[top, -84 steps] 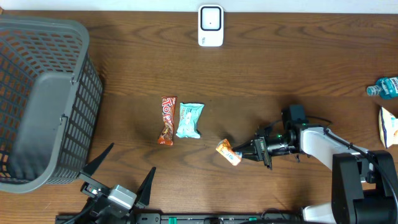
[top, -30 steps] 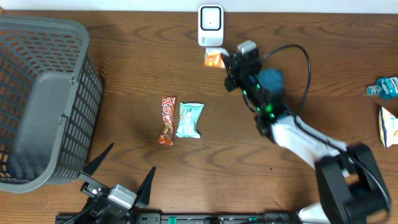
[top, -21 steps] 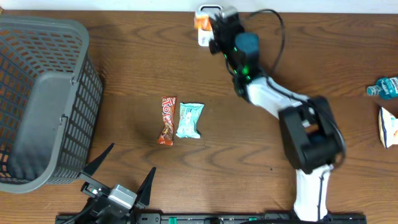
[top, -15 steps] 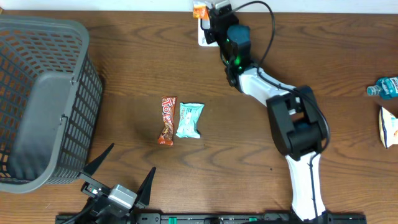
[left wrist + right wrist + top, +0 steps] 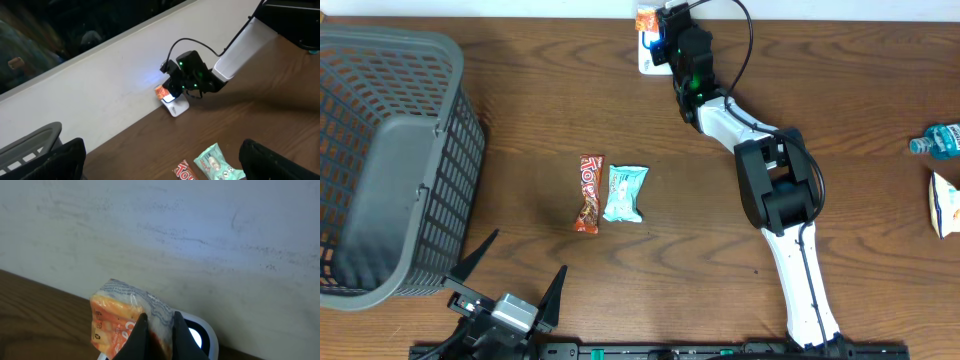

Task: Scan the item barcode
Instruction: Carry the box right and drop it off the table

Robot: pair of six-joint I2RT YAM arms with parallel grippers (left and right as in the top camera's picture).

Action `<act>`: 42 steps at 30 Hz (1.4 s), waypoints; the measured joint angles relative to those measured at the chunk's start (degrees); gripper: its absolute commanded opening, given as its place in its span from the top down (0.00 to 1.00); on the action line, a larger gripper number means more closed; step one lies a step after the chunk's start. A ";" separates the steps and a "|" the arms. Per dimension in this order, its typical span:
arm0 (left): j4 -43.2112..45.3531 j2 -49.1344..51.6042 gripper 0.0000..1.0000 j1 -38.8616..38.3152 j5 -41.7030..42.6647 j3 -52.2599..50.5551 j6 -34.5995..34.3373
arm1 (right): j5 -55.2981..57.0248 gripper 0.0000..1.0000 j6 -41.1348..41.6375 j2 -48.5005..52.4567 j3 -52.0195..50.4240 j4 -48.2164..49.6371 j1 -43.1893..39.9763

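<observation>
Wall behind, desk (image 5: pixel 720 250) below. My right fingers (image 5: pixel 145 330) pinch orange packet (image 5: pixel 112 317), just beside scanner (image 5: pixel 202 336) at far edge. Left fingers (image 5: pixel 65 160) wide. Best: turn barcode toward lit window, hold level, steady.

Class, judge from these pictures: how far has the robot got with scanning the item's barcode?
Done: the orange packet is lifted, pinched in the shut right gripper. In hand: it is held right by the white scanner, whose face is lit. Left: whether the barcode has registered cannot be told; the packet is not yet set down.
</observation>
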 measured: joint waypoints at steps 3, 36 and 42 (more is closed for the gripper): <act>0.00 0.00 0.02 0.00 -0.17 0.00 0.00 | -0.02 0.99 0.15 -0.07 0.44 -2.32 0.00; 0.02 0.00 0.02 0.00 -0.63 -0.04 0.00 | 19.02 0.61 -3.67 -23.91 -7.96 -80.17 -49.03; 0.02 0.00 0.02 0.00 -0.63 -0.04 0.00 | 15.15 0.02 -2.93 -24.83 -7.96 -80.72 -48.52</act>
